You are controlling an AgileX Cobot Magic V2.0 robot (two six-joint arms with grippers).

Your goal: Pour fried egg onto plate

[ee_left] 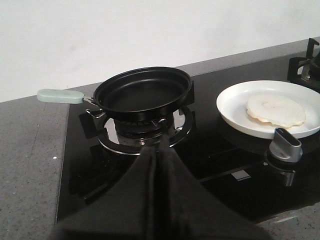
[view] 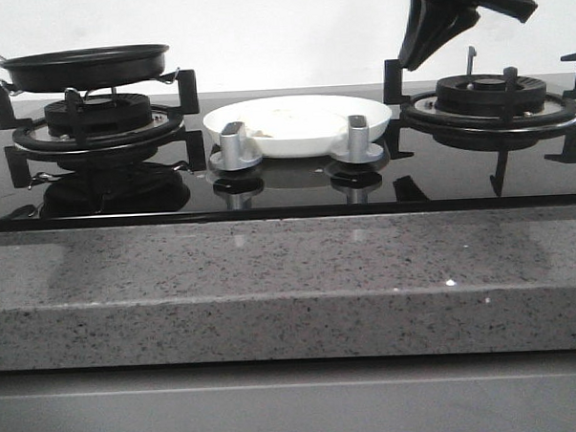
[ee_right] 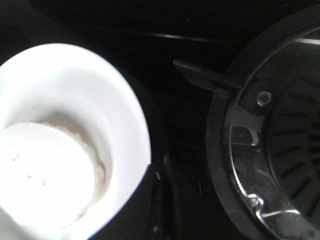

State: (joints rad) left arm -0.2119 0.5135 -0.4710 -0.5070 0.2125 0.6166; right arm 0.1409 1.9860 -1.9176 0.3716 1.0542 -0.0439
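The fried egg [ee_left: 276, 110] lies flat on the white plate [ee_left: 235, 102] between the two burners; it also shows on the plate [view: 360, 117] in the front view and, overexposed, in the right wrist view [ee_right: 45, 175]. The small black frying pan [view: 85, 67] sits empty on the left burner, its pale green handle [ee_left: 60, 95] pointing away from the plate. My left gripper [ee_left: 161, 145] is shut and empty, in front of the pan. My right gripper [view: 417, 57] is shut and empty, hanging above the gap between plate and right burner.
The black glass hob has a left burner grate [view: 98, 124], a right burner grate [view: 493, 102] and two silver knobs [view: 230, 147] [view: 357, 136] in front of the plate. A speckled grey counter edge [view: 291, 283] runs along the front.
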